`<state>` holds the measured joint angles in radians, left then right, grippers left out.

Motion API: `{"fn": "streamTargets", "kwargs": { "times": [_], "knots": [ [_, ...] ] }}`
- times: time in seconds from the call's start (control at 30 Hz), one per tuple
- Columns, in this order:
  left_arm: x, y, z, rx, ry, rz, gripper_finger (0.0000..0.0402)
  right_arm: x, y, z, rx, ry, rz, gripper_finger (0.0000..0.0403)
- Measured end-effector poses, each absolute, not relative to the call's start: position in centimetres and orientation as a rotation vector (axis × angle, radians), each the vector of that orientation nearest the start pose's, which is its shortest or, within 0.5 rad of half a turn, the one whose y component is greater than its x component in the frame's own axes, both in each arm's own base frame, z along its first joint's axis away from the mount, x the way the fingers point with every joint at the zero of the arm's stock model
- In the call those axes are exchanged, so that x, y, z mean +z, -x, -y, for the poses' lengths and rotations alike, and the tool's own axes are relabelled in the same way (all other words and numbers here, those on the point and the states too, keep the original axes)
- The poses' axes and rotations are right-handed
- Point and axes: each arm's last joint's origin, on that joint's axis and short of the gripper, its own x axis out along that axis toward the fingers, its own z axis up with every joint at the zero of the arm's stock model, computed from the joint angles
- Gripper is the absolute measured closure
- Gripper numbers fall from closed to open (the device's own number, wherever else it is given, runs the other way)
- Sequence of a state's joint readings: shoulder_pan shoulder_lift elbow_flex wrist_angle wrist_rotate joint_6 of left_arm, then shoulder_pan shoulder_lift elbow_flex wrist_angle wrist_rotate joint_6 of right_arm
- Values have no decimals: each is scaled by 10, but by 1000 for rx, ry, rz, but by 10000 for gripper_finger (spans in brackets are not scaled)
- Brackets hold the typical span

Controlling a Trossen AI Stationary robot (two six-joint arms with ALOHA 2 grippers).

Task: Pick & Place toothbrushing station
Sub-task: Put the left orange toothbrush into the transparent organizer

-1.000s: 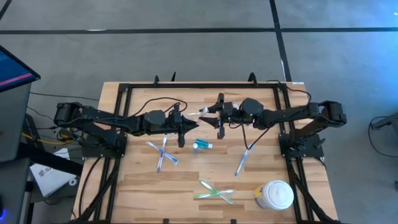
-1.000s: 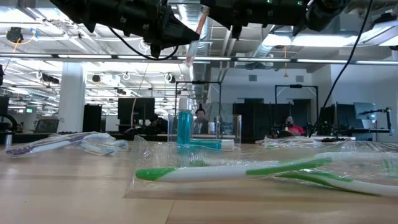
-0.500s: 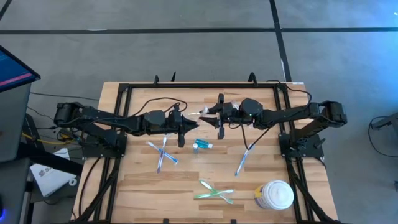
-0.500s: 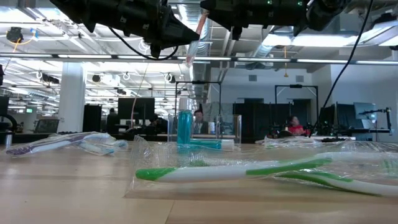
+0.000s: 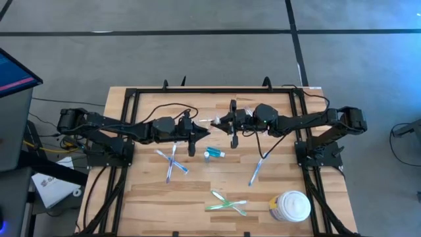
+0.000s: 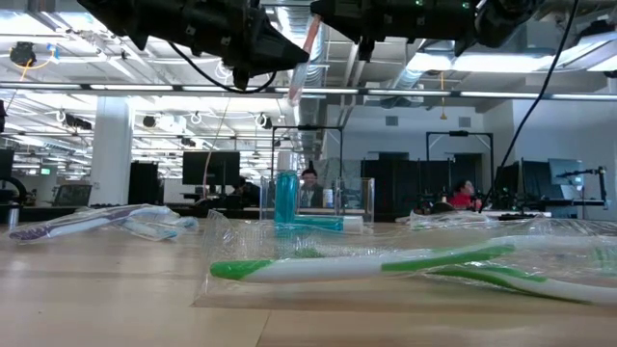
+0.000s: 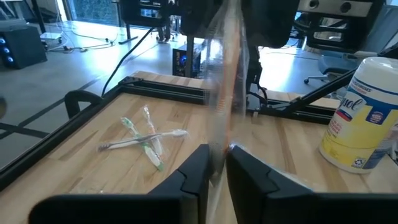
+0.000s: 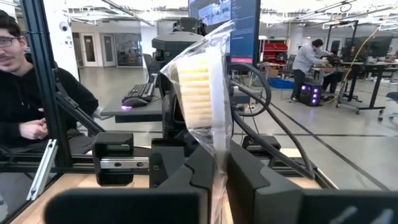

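Wrapped toothbrush (image 8: 198,93): held in mid-air between both arms above the tabletop (image 5: 197,181), orange-striped, in a crinkly clear sleeve.
Handling: likely light, slippery film; pinch the stiff handle, not loose wrap.
Left gripper (image 7: 216,163): closed on one end.
Right gripper (image 8: 217,163): clamped on the other.
Teal tube (image 5: 214,154): lying below, near the crossed blue and purple toothbrushes (image 5: 227,204).

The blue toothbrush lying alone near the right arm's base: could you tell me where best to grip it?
Take the blue toothbrush at mid-handle, from straight above, fingers spanning its narrow width. It lies flat and slanted on the table, with bare wood either side.
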<state>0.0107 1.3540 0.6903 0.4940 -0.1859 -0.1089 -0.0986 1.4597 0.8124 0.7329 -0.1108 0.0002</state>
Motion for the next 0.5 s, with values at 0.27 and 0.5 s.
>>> {"fn": "streamTargets", "kwargs": {
  "times": [0.27,0.5],
  "knots": [
    [242,-288,-8,205,94,-157,338,274,-317,28,12,8,84,372],
    [242,-288,-8,206,94,-157,325,273,-317,31,2,7,71,392]
  ]
}}
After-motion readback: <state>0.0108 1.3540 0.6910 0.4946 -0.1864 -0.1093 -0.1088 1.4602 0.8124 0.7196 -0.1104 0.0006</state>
